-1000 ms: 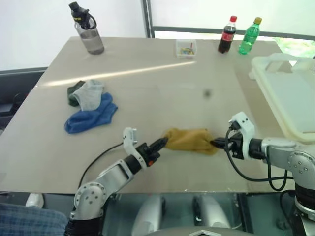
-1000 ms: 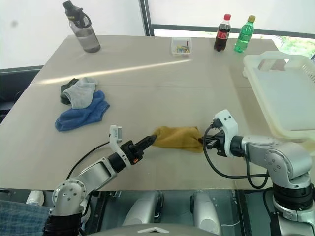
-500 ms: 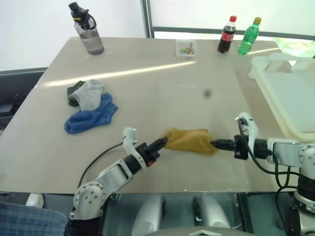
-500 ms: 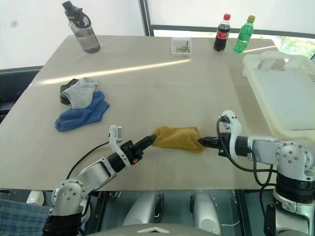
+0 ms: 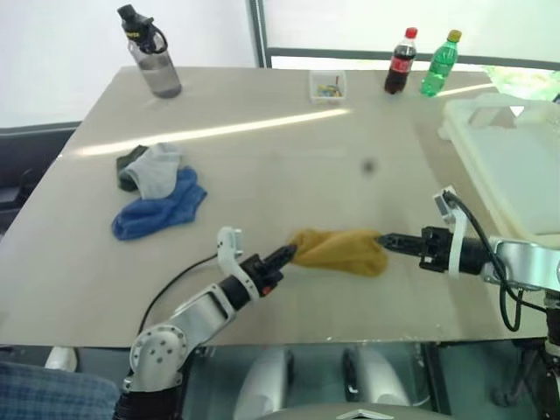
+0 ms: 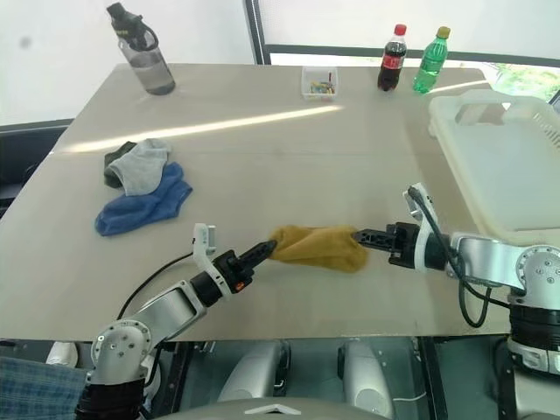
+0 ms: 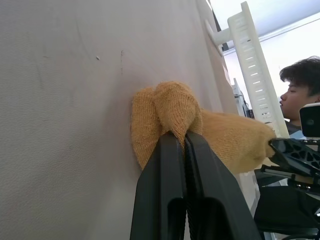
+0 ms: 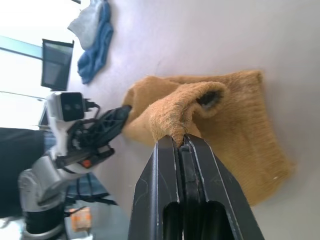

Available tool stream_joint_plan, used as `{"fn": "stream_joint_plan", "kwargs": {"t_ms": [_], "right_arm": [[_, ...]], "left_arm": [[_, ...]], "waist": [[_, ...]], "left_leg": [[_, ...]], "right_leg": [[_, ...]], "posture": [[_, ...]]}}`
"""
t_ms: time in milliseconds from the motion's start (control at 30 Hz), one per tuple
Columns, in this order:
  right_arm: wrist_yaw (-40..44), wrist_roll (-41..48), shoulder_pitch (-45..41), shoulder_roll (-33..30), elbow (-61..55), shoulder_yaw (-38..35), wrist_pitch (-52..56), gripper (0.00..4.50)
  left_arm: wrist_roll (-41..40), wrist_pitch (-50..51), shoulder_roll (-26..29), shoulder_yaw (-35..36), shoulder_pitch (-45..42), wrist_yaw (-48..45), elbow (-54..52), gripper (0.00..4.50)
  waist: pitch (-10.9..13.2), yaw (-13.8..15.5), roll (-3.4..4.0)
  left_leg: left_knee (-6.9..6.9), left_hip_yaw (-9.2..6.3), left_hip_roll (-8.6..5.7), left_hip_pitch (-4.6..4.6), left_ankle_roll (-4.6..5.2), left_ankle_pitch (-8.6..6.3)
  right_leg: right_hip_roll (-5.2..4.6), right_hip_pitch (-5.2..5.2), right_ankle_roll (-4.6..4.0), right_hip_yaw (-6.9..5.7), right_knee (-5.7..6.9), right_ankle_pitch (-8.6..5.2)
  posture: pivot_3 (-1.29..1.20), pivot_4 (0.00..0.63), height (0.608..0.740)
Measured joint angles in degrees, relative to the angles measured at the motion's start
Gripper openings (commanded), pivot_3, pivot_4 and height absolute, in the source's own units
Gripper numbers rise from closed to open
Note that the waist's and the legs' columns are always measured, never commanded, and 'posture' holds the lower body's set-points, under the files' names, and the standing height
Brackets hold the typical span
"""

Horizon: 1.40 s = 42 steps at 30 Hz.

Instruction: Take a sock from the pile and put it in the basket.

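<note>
**Yellow sock gripped at both ends near the front of the bench**

The bench [image 5: 289, 149] has wide bare surface between the sock and the far edge, and bare room on either side of it; the front edge lies just behind the two arms. The basket [image 5: 516, 171] sits at the right edge, its near corner close to the right arm.

The sock [image 5: 339, 250] is mustard yellow, soft knit, bunched into a short lump lying across the bench near the front, with one end raised in a fold. The left gripper [image 5: 285, 256] has its jaws clenched on the sock's left end; the right gripper [image 5: 385, 239] has its jaws clenched on a pinch of fabric at the right end, and the open cuff shows beside them in the right wrist view.

The pile [image 5: 157, 188] lies well apart to the left: a blue sock [image 5: 162, 208], a light grey one [image 5: 160, 166] and a dark one under it.

The basket's inside looks bare as far as it can be seen. A small clear box [image 5: 328, 85] at the far edge holds small coloured bits. Near it stand a cola bottle [image 5: 400, 63] and a green bottle [image 5: 440, 64]; a grey water bottle [image 5: 150, 54] stands at the far left corner.
</note>
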Motion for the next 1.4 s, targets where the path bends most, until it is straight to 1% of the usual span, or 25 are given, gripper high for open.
{"fn": "stream_joint_plan", "kwargs": {"t_ms": [233,367,467,733,767,800,967,1033,1133,1267,1400], "right_arm": [[-0.1,0.3,2.9,-3.2,-1.7,5.0,-4.4,0.03],[-2.7,0.3,3.3,-5.4,-1.7,8.5,-6.2,0.03],[-3.9,-0.3,3.0,-6.9,-1.8,9.7,-6.9,0.03],[-1.6,-10.9,0.0,-7.8,-4.3,11.1,-8.0,0.03],[0.2,-15.3,-0.4,-8.1,-5.6,11.9,-8.0,0.03],[1.5,-17.8,-0.4,-8.0,-6.5,12.2,-8.0,0.03],[7.1,-23.8,-0.9,-7.0,-9.3,12.4,-8.3,0.03],[9.2,-26.5,-1.1,-7.0,-10.6,12.4,-8.3,0.03],[12.9,-31.2,-1.1,-6.7,-12.5,12.5,-8.4,0.03],[14.4,-33.9,-1.0,-5.6,-12.6,12.5,-8.2,0.03],[14.7,-35.8,-1.0,-4.8,-12.6,12.5,-7.2,0.03]], "left_arm": [[0.0,0.0,-0.3,0.1,0.0,0.1,0.0,0.0],[0.0,0.0,-0.3,0.0,0.0,0.1,0.0,0.0],[0.0,0.0,-0.3,0.0,0.0,0.1,0.0,0.0],[0.1,0.0,-0.2,0.0,0.0,-0.1,0.0,0.0],[0.1,0.0,-0.2,0.0,0.0,-0.1,0.0,0.0],[0.1,0.1,-0.2,0.0,0.0,-0.1,0.0,0.0],[1.2,-0.2,-0.1,-0.1,0.1,-1.3,-0.1,0.0],[2.5,-1.4,-0.2,-0.1,0.2,-3.0,-0.5,0.0],[5.7,-5.2,-0.3,-0.4,0.2,-8.4,-4.5,0.0],[9.9,-9.1,-0.2,-1.2,0.6,-14.0,-7.7,0.0],[11.9,-8.8,0.2,-2.6,1.2,-14.6,-7.6,0.0]], "waist": [[0.0,0.0,0.03],[0.0,0.0,0.06],[0.0,0.0,0.06],[0.0,0.1,0.06],[0.0,0.1,0.06],[0.0,0.1,0.06],[0.0,0.1,0.06],[0.0,0.1,0.06],[0.0,0.1,0.06],[0.0,0.2,0.06],[0.0,0.1,0.06]], "left_leg": [[0.04,-0.03,0.04,-0.02,0.0,0.0],[0.04,-0.05,0.04,0.0,0.0,0.0],[0.04,-0.04,0.04,0.0,0.0,0.0],[0.04,-0.03,0.03,-0.01,0.0,0.0],[0.04,-0.04,0.03,-0.01,0.0,0.0],[0.04,-0.05,0.04,-0.01,0.0,0.0],[0.04,-0.08,0.04,-0.01,0.0,0.0],[0.04,-0.07,0.03,-0.03,0.0,0.0],[0.04,-0.05,0.04,-0.04,-0.01,0.0],[0.04,-0.04,0.04,-0.04,-0.01,0.0],[0.04,-0.09,0.06,-0.04,-0.01,0.0]], "right_leg": [[0.02,0.0,0.0,0.02,0.0,0.0],[0.02,0.0,0.0,0.06,0.0,0.0],[0.02,-0.01,0.0,0.07,-0.01,0.0],[0.03,-0.01,0.01,0.07,-0.01,0.0],[0.03,-0.02,0.01,0.07,-0.02,0.0],[0.03,-0.02,0.01,0.06,-0.02,0.0],[0.03,-0.02,0.0,0.07,-0.02,0.0],[0.03,-0.03,0.0,0.05,-0.03,0.0],[0.03,-0.03,0.0,0.05,-0.07,0.0],[0.02,-0.03,-0.02,0.06,-0.08,-0.01],[0.02,-0.03,-0.01,0.06,-0.08,-0.01]], "posture": [[0.0,0.15,0.74],[0.0,0.15,0.74],[0.0,0.15,0.74],[0.0,0.15,0.74],[0.0,0.15,0.74],[0.0,0.15,0.74],[0.0,0.15,0.74],[0.0,0.15,0.74],[0.0,0.15,0.74],[0.0,0.15,0.74],[0.0,0.15,0.74]]}}
